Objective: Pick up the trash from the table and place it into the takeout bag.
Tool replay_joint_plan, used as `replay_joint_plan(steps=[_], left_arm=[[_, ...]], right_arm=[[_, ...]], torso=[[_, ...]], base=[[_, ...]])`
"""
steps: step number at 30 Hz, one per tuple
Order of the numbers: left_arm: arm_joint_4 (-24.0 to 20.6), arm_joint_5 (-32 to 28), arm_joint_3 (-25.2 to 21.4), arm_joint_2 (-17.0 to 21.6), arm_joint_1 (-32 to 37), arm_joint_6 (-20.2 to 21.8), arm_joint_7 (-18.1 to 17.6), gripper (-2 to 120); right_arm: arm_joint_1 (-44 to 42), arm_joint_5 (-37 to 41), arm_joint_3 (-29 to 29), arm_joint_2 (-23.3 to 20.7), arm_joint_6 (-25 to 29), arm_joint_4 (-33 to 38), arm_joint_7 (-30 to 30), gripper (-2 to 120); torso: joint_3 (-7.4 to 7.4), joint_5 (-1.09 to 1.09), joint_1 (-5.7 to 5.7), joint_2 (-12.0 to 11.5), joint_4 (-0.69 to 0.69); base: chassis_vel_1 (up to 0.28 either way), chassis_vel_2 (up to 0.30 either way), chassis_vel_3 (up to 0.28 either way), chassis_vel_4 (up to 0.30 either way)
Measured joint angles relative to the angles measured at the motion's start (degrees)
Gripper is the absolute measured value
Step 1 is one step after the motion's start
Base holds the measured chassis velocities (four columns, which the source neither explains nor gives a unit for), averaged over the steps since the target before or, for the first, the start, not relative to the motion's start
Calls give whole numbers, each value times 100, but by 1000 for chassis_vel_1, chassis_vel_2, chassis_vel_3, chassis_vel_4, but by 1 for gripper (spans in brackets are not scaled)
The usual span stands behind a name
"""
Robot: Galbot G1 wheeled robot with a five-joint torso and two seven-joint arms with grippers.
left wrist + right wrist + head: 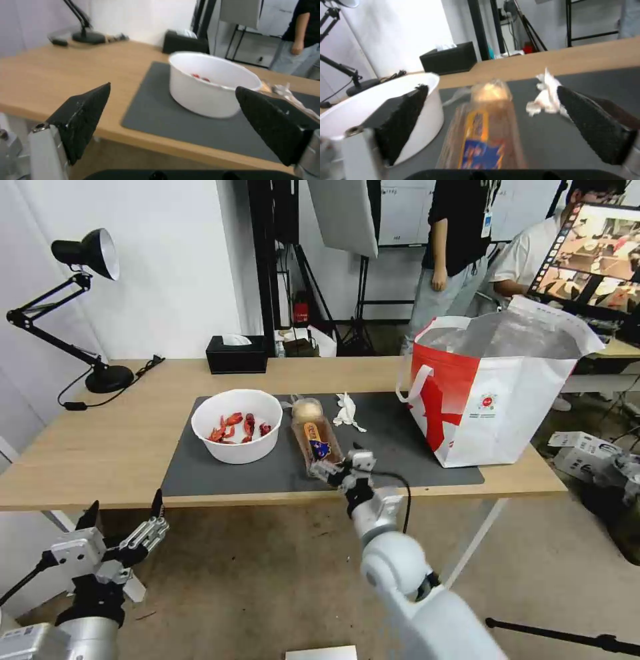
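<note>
Head view: the table (133,447), a long light-wood top, is seen bearing a dark grey mat (227,473), and the takeout bag (497,400) is stood open at the mat's right end, its foil lining exposed. On the left half of the mat the white bowl (237,425) with red crayfish shells is set. Just beside the bowl, to its right, the clear plastic tray (317,443) is laid lengthwise, with a yellow and blue label showing through it. The plastic-wrapped beige lump (307,410) is placed at the tray's far end, touching or nearly touching it. The crumpled tissue (347,412) is found a little to the right of the lump, between it and the bag.

The right gripper (340,468) is held at the near end of the tray, over the front edge of the mat. Its fingers (403,120) are spread wide in the right wrist view, with the tray lying in the gap between them and the bowl's wall close beside one finger. Nothing is gripped; whether the tips already touch the tray cannot be told for certain.

The left gripper (123,513) is kept higher than the table top, in front of the table's near edge, well apart from the trash. Its fingers (83,117) are likewise parted wide and empty, with the bowl framed between them.
</note>
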Motion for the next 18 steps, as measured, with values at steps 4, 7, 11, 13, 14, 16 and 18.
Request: replay_joint_plan(steps=[4, 7, 11, 13, 14, 16, 18], left_arm=[[0, -340, 503, 228, -249, 286, -245, 100], [37, -419, 885, 346, -462, 357, -327, 100], [353, -423, 1299, 446, -838, 392, -380, 100], [591, -412, 1552, 538, -1137, 411, -440, 100], [591, -412, 1552, 538, -1137, 411, -440, 100], [812, -401, 1801, 653, -1490, 444, -506, 100], [1016, -399, 2022, 782, -1846, 473, -564, 100]], right_arm=[[609, 592, -200, -464, -107, -301, -35, 80], [943, 882, -427, -772, -165, -518, -147, 70], [1260, 1240, -770, -1022, -246, -778, -288, 55], [1439, 1477, -900, -1065, -367, -948, -397, 45], [1439, 1477, -900, -1065, -367, -948, -397, 45], [1647, 1635, -961, -1101, -498, -1140, -619, 37], [1933, 1907, -1050, -1210, -637, -1282, -891, 26]], torso=[[0, -1, 0, 0, 0], [0, 1, 0, 0, -1], [1, 0, 0, 0, 0], [1, 0, 0, 0, 1], [1, 0, 0, 0, 1], [1, 0, 0, 0, 0], [1, 0, 0, -1, 0]], base=[[0, 0, 0, 0], [0, 0, 0, 0], [0, 0, 0, 0], [0, 0, 0, 0], [0, 0, 0, 0], [0, 0, 0, 0], [0, 0, 0, 0]])
